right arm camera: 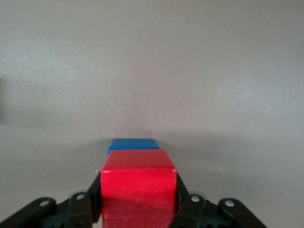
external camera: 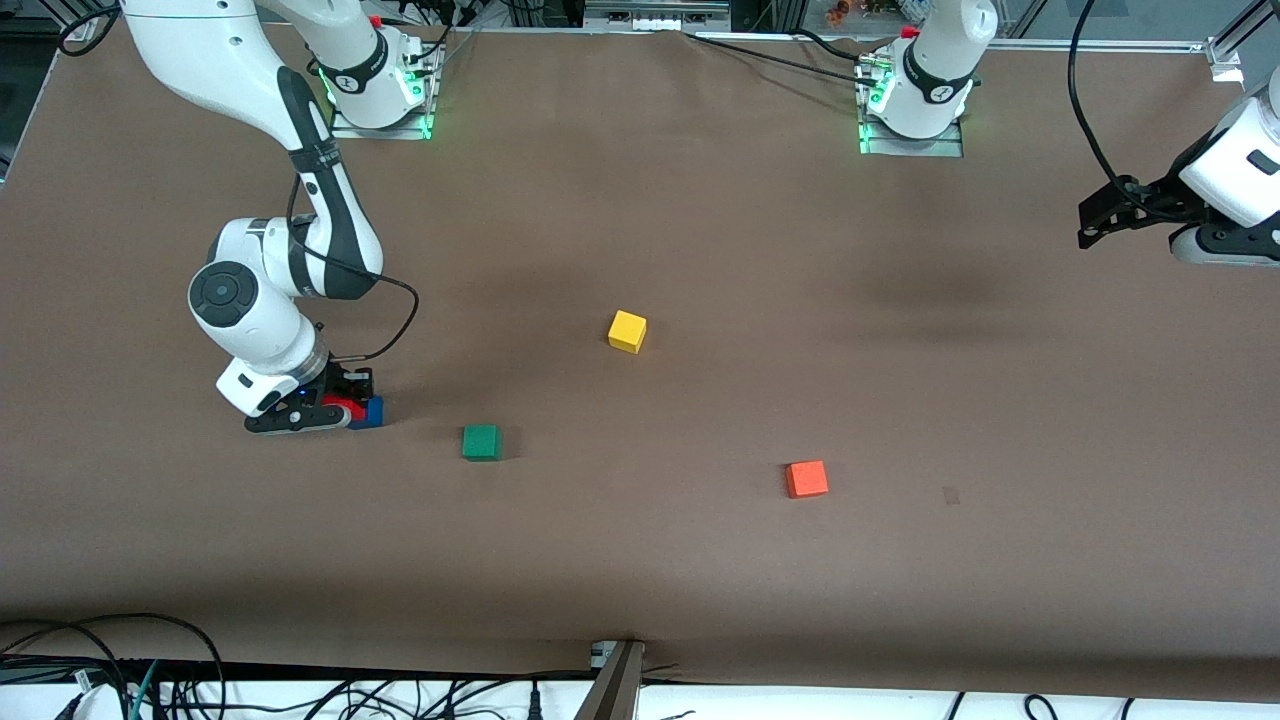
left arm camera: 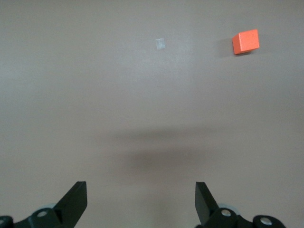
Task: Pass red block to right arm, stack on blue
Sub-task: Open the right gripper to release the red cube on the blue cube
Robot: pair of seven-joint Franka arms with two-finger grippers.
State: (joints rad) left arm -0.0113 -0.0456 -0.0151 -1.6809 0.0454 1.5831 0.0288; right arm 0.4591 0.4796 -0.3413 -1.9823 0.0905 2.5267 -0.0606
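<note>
1 small deep-red cube [right arm camera: 137, 183] is gripped by the closed right claw [external camera: 335, 412] against the small blue cube [right arm camera: 133, 144]; the left claw [left arm camera: 141, 202] is held wide open, empty.

Open surface [external camera: 700, 200] lies between the scattered cubes. The green cube [external camera: 481, 442] sits nearest the right gripper [external camera: 340, 408], with clear passage between. The yellow cube [external camera: 627, 331] and orange cube [external camera: 806, 479] stand well apart, mid-surface. The left gripper [external camera: 1090, 228] hangs at the left arm's end, nothing beneath.
</note>
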